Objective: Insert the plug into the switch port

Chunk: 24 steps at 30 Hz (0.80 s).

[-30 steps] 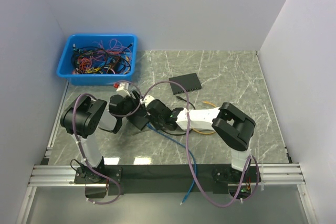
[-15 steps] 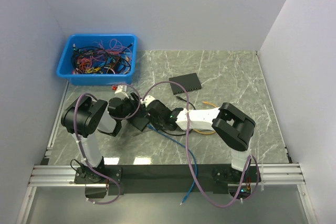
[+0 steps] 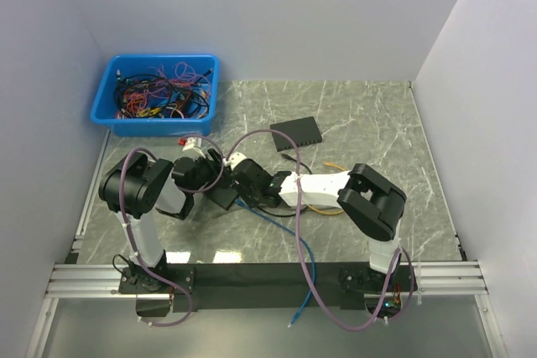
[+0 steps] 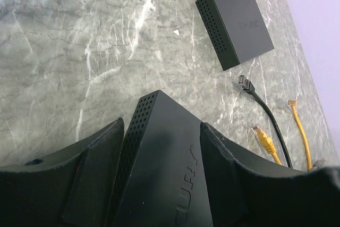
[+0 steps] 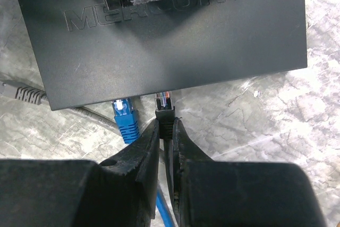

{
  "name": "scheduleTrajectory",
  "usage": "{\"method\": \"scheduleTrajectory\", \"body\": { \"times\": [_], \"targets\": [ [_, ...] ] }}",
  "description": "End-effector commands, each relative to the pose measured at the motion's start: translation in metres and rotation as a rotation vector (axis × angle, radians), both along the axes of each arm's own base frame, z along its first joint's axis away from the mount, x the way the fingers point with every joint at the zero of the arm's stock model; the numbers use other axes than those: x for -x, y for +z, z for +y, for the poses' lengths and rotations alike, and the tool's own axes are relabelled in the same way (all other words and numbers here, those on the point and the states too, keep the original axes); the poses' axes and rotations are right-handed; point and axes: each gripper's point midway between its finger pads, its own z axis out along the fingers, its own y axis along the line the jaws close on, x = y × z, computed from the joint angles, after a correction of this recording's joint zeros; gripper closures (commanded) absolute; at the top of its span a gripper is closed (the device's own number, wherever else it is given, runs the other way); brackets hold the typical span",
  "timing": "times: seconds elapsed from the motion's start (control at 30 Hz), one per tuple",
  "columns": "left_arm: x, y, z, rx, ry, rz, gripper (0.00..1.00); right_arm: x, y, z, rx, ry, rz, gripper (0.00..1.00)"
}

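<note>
My left gripper (image 4: 162, 131) is shut on a black network switch (image 4: 159, 174), holding it by its sides just above the marble table. In the right wrist view the switch (image 5: 159, 30) fills the top, with its port edge facing my right gripper (image 5: 166, 126). The right gripper is shut on a black plug (image 5: 165, 111) whose clear tip touches the switch's port edge; how deep it sits is hidden. A blue plug (image 5: 125, 116) sits in the port just left of it. In the top view both grippers meet at the switch (image 3: 222, 197).
A second black switch (image 3: 296, 132) lies farther back; it also shows in the left wrist view (image 4: 235, 27). Loose black (image 4: 244, 82) and yellow (image 4: 264, 137) cable ends lie in front of it. A blue bin (image 3: 157, 115) of cables stands back left. A grey cable (image 5: 21, 93) passes under the held switch.
My right gripper has stayed put at the switch with the black plug. The left arm has shifted only a little.
</note>
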Motion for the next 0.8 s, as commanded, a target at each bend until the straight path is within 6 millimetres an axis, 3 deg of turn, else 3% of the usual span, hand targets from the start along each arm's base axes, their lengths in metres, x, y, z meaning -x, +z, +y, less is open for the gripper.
{"method": "scheduleTrajectory", "body": {
  "times": [0.0,0.2,0.37,0.77],
  "targets": [
    [0.059,-0.053,-0.020,0.016,-0.137,0.280,0.36,-0.049,0.075,0.061,-0.272,-0.051,-0.195,1.00],
    [0.058,-0.054,-0.021,0.017,-0.136,0.284,0.36,-0.066,0.093,0.072,-0.299,-0.087,-0.251,1.00],
    [0.058,-0.056,-0.021,0.016,-0.138,0.290,0.36,-0.078,0.097,0.083,-0.338,-0.121,-0.277,1.00],
    [0.059,-0.057,-0.021,0.013,-0.141,0.293,0.36,-0.075,0.130,0.117,-0.499,-0.027,-0.292,1.00]
  ]
}}
